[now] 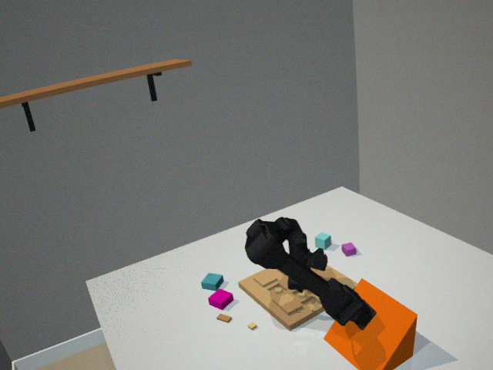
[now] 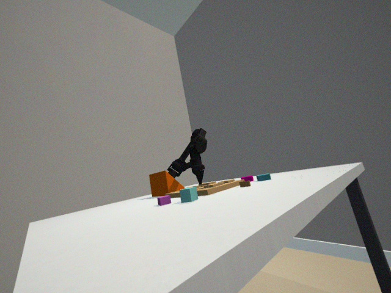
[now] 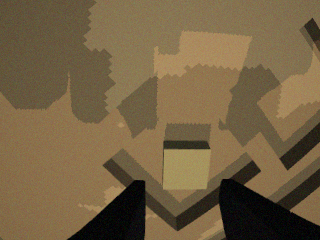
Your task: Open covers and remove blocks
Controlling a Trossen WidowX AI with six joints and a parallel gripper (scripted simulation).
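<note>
The tan puzzle board (image 1: 254, 284) (image 2: 217, 188) (image 3: 134, 14) lies mid-table. My gripper (image 3: 183, 190) (image 2: 200, 182) points straight down, just above the board. Its fingers stand open on either side of a small pale yellow block (image 3: 186, 168) that sits in a diamond-shaped well, and they do not touch it. Flat tan covers (image 1: 267, 277) (image 1: 292, 304) lie on the board; the arm hides much of it in the top view. On the table lie a teal block (image 1: 212, 280) (image 2: 263, 176), a magenta block (image 1: 219, 298) (image 2: 247, 177), a cyan cube (image 1: 323, 240) (image 2: 189, 194) and a purple block (image 1: 348, 248) (image 2: 164, 199).
A small brown piece (image 1: 224, 317) (image 2: 244, 183) and a tiny yellow piece (image 1: 252, 325) lie in front of the board. An orange wedge (image 1: 382, 330) (image 2: 160, 182) stands at the arm's base beside the board. A wooden shelf (image 1: 95, 79) hangs on the back wall.
</note>
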